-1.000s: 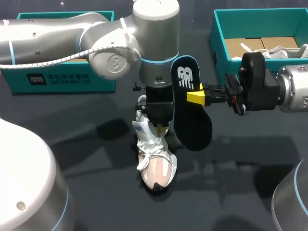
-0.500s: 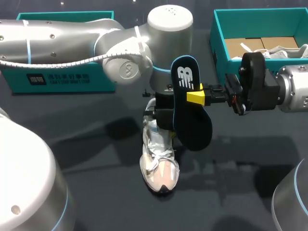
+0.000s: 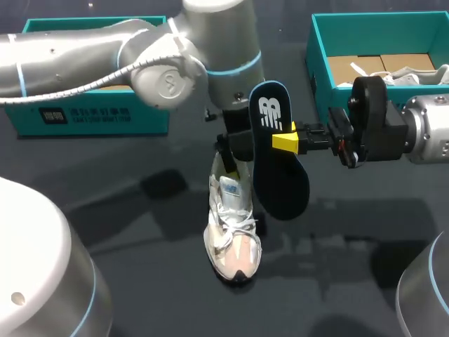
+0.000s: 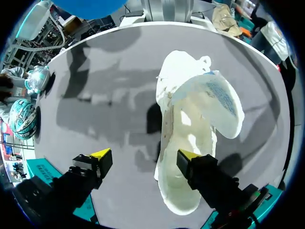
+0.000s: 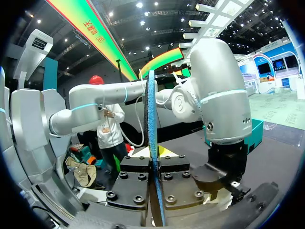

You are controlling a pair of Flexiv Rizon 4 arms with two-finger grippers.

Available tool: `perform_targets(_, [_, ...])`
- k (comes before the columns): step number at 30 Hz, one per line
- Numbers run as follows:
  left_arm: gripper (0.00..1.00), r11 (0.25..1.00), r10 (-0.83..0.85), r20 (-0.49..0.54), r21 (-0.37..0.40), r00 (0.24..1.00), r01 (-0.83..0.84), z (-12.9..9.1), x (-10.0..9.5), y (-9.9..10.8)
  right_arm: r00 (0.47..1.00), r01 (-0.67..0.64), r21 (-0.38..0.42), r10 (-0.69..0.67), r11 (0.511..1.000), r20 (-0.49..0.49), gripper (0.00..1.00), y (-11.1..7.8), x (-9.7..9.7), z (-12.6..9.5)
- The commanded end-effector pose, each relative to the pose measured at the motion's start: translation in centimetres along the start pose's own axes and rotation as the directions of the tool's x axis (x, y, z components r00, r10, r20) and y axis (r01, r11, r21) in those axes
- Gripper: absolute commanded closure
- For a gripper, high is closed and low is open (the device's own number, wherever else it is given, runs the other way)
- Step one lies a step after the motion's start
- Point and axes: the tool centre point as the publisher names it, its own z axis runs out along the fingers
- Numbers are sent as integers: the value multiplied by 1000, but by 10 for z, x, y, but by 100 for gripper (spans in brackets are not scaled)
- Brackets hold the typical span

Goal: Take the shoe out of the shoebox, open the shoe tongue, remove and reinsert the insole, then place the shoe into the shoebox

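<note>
Head view: left claw [image 3: 233,156], fingers wide, has drawn back off the shoe [image 3: 233,225] at centre; right claw [image 3: 286,140] grips the insole [image 3: 279,175], likely ready for reinsertion.

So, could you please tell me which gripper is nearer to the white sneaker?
Left. The left gripper hangs over the heel of the sneaker, jaws open; the right gripper holds the insole up beside it.

The insole [image 3: 280,182] between the fingers of the right gripper [image 3: 284,140] hangs just beside the shoe [image 3: 231,239], and one finger of the left gripper [image 4: 144,156] covers part of its heel end.
</note>
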Motion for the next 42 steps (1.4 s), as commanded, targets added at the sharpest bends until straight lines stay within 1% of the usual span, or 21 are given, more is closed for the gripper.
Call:
perform_targets(1, [0,998,-27,388,70,921,0,-61,14,4,1000,-1,1,1,1000,2,100,-1,0,2])
perform_targets(15, [0,998,-27,388,70,921,0,-61,14,4,1000,-1,1,1,1000,2,100,-1,0,2])
perform_targets(16, [0,998,-31,444,62,895,4,-63,13,9,1000,-1,1,1,1000,2,100,-1,0,2])
perform_targets(17, [0,997,-28,490,78,871,-11,-67,11,12,1000,-1,1,1,1000,2,100,-1,0,2])
perform_targets(18, [0,996,-32,516,83,856,-13,-71,8,15,1000,-1,1,1,1000,2,100,-1,0,2])
perform_targets(19, [0,997,-26,556,72,830,-17,-75,5,16,1000,-1,1,1,1000,2,100,-1,0,2])
perform_targets(22, [0,994,6,677,79,736,-81,-94,-3,16,1000,-1,1,1,1000,2,100,-1,0,2])
perform_targets(23, [0,989,16,726,89,687,-117,-102,-6,16,1000,-1,1,1,1000,2,100,-1,0,2])
perform_targets(24, [0,983,-7,781,120,624,-140,-110,-9,17,1000,-1,1,1,1000,2,100,-1,0,2])
perform_targets(25, [0,974,-37,839,152,543,-169,-118,-11,19,1000,-1,1,1,1000,2,100,-1,0,2])
perform_targets(36, [0,974,-37,839,152,543,-169,-118,-11,19,1000,-1,1,1,1000,2,100,-1,0,2])
perform_targets(39, [0,980,8,895,81,447,-180,-129,-10,18,1000,-1,1,1,1000,2,100,-1,0,2])
perform_targets(40, [0,982,35,910,46,412,-186,-133,-10,16,999,-30,-9,30,999,-10,100,3,-6,-1])
perform_targets(42, [0,984,67,922,1,381,-178,-137,-13,13,996,-81,-18,81,997,-24,100,8,-16,-7])
